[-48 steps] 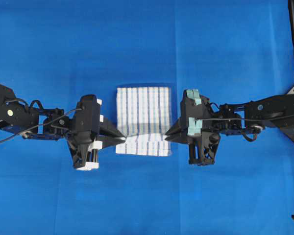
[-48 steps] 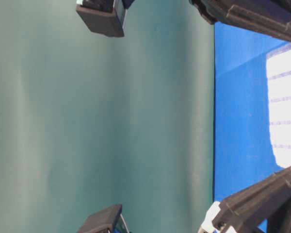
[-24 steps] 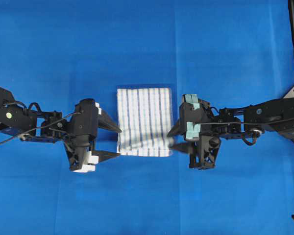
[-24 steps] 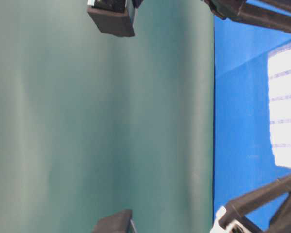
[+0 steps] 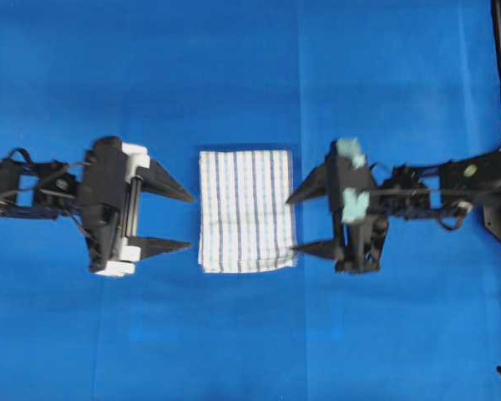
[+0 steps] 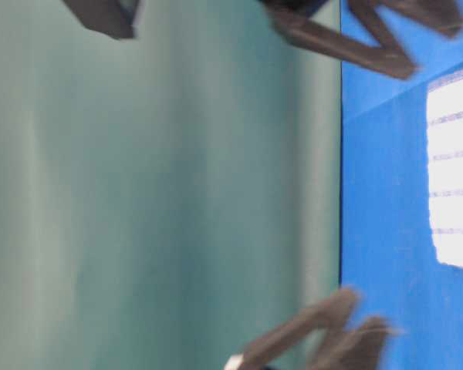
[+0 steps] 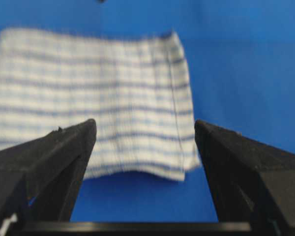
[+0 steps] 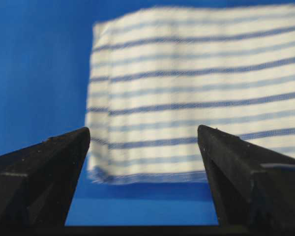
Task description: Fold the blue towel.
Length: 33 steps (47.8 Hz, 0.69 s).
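One blue-striped white towel (image 5: 246, 210), two end effectors

no readable text, no labels, no brands, no numbers

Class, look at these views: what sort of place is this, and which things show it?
Probably a robot lab bench: two black arms, left gripper and right gripper, face a folded blue-striped white towel on a blue table covering.

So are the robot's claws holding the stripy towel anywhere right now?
No, nothing is held. The left gripper and right gripper both stand open, each off one side of the blue-striped white towel, which lies folded on the table.
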Each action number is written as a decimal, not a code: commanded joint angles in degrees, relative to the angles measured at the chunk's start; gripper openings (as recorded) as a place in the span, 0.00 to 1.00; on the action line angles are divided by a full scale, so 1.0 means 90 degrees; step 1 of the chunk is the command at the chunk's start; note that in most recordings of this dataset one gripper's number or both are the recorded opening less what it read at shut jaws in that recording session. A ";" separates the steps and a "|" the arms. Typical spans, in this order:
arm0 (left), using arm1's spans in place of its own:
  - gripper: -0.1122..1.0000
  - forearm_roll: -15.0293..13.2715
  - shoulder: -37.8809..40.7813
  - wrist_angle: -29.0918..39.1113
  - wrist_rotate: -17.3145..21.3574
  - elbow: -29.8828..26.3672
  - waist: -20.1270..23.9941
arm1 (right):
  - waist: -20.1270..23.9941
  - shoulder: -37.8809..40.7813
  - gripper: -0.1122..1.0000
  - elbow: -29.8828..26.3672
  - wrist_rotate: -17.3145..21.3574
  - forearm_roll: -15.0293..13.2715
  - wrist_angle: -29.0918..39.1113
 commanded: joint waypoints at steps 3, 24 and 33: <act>0.79 0.0010 -0.0723 0.0176 0.0068 0.0020 0.0176 | -0.0332 -0.0654 0.93 0.0049 -0.0107 -0.0215 0.0215; 0.79 0.0029 -0.2881 0.0459 0.0088 0.1191 0.0703 | -0.0996 -0.2969 0.93 0.0879 -0.0195 -0.0781 0.0801; 0.79 0.0059 -0.3867 0.0557 0.0098 0.1709 0.0781 | -0.1025 -0.4121 0.93 0.1299 -0.0205 -0.0986 0.1191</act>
